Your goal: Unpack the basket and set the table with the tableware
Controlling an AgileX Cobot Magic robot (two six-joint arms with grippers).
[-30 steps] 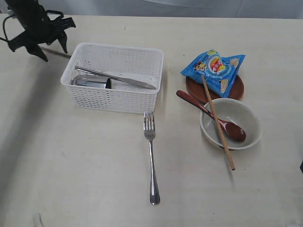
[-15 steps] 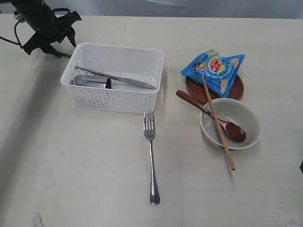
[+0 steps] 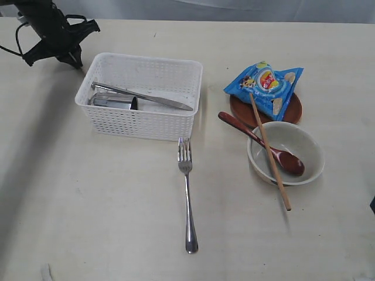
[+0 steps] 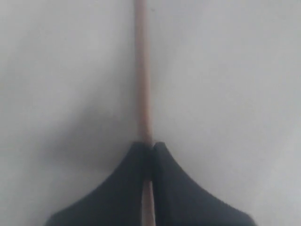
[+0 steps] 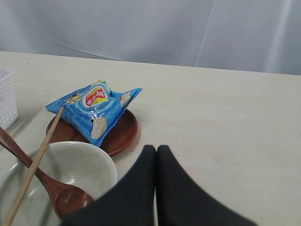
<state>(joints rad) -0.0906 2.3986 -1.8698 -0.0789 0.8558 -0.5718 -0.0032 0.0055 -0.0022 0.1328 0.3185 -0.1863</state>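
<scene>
Just then the chopstick (image 4: 142, 70) was coming up off the table (image 3: 88, 205), outside the basket (image 3: 140, 126). The left gripper (image 4: 147, 145) had it pinched, its two black fingers meeting around the thin wooden stick, which ran straight out ahead of them. A second before, those jaws had stood wide above the same stick. They had since come down and closed, so the grasp looked made, and the stick seemed just starting to lift. Just beside the left gripper stood the basket, with the knife (image 3: 146, 96) slanting across it and the steel cup (image 3: 114, 102) apparently on its side beneath. Both were still to be unpacked. Beyond the basket from that gripper the fork (image 3: 187, 193) lay on the table. Farther off again the bowl (image 3: 310, 152) held the spoon (image 3: 246, 132), with the second chopstick (image 3: 269, 152) across its rim and the plate (image 3: 293, 111) under the snack bag (image 3: 266, 85). The right gripper (image 5: 156, 148) hung clenched on nothing, with the bowl and plate just ahead of it. My judgement was that the stick now needed carrying across to join its partner by the bowl. Thin and smooth, it might twist or slip on the way.
</scene>
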